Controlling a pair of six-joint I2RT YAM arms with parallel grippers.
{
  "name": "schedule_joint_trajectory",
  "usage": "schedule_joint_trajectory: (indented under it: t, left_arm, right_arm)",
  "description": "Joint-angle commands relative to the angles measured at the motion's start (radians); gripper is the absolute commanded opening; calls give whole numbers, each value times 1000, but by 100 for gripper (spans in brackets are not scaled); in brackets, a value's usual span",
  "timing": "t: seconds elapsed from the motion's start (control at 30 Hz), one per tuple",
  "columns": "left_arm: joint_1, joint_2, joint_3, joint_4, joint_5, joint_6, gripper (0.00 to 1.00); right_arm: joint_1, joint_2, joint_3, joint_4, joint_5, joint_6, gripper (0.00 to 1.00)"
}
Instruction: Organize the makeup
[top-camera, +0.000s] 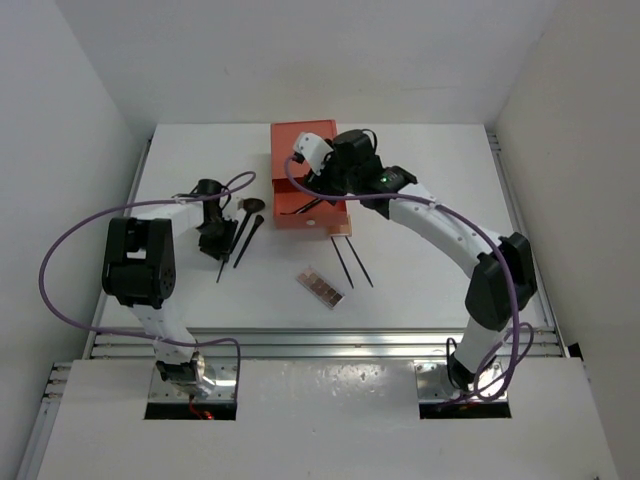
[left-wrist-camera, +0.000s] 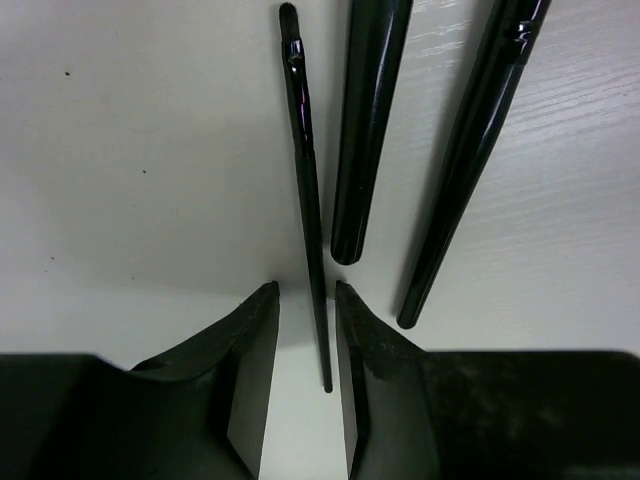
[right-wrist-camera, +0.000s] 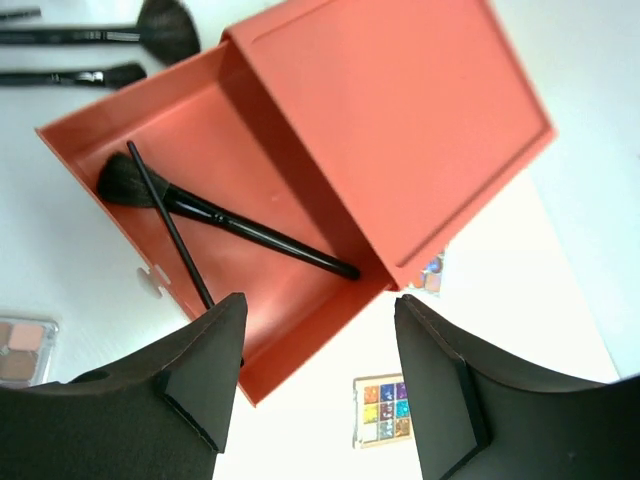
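Hovering over the white table (top-camera: 450, 160) between white walls (top-camera: 60, 100), left claw (left-wrist-camera: 305, 290) and right claw (right-wrist-camera: 318, 305) both stand open.

light: bright, overhead | shadows: soft | focus: sharp | glare: slight

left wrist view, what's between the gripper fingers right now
A thin dark brush lies on the table, its tail end between the open fingers of the left gripper, a gap on each side. The left wrist view shows it.
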Motion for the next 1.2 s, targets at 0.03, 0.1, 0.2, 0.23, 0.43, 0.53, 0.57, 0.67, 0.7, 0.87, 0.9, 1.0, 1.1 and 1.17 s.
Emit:
schedule_joint_trajectory:
  t: [0.03,0.1,0.2,0.23,0.43,0.53,0.57,0.67,0.7,0.87,0.9,1.0,1.1,1.17]
  left_arm:
    - [7,63,-37,18,-34,20,35]
    - [7,75,-37,30,-47,20,27]
    - [7,85,-37,39,-56,29,14]
    - [7,85,-37,39,-56,38,7]
    - [7,85,-71,48,-85,38,0]
    - [7,45,-71,48,-85,49,0]
    - [7,34,-71,48,-85,49,0]
    - [7,-15,-33,48,-76,60,0]
    - [7,-24,-10,48,-76,60,0]
    - [7,-76,82,39,-76,60,0]
    - [7,-86,123,26,-67,60,0]
    - [7,-115,223,-7,-56,60,0]
    - [-18,-147,324,-34,-34,86,0]
    - [-47,-158,377,-45,-34,118,0]
  right_arm:
    - [4,-61,-40,61,26,62,61]
    - [6,-75,-55,66,33,77,61]
    - [4,-100,-78,74,39,91,61]
    - [4,-113,-95,74,42,96,61]
    - [1,-178,-164,104,66,129,61]
    - [-5,-207,-182,100,68,168,61]
    - [-10,-221,-185,88,65,189,61]
    - [-28,-248,-202,74,57,246,61]
    - [-31,-256,-211,75,57,261,61]
    - [-57,-319,-286,97,62,297,61]
    - [-59,-328,-303,92,68,304,60]
    - [-79,-357,-345,88,79,332,60]
    - [-105,-380,-394,83,79,373,60]
    - [-122,-391,-409,84,82,387,59]
